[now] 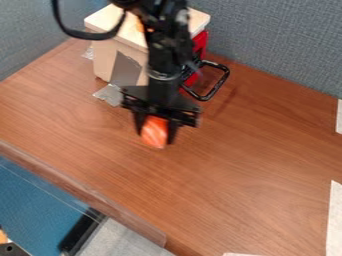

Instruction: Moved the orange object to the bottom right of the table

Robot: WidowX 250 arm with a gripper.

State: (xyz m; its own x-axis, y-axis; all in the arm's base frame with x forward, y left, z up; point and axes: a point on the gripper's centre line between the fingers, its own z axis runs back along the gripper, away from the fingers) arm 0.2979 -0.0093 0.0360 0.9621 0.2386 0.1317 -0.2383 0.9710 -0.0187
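Hand (156,136), black and two-fingered, pinches the pale-striped orange object (154,132) between its tips, nearer the lower-left edge of the brown wood-grain surface (234,165) than the bottom right corner I must reach.

No legible text, label, brand, number or sign appears anywhere in this tabletop scene.

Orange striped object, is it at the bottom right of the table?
No, the orange striped object is between the fingers of the gripper, up and left of there.
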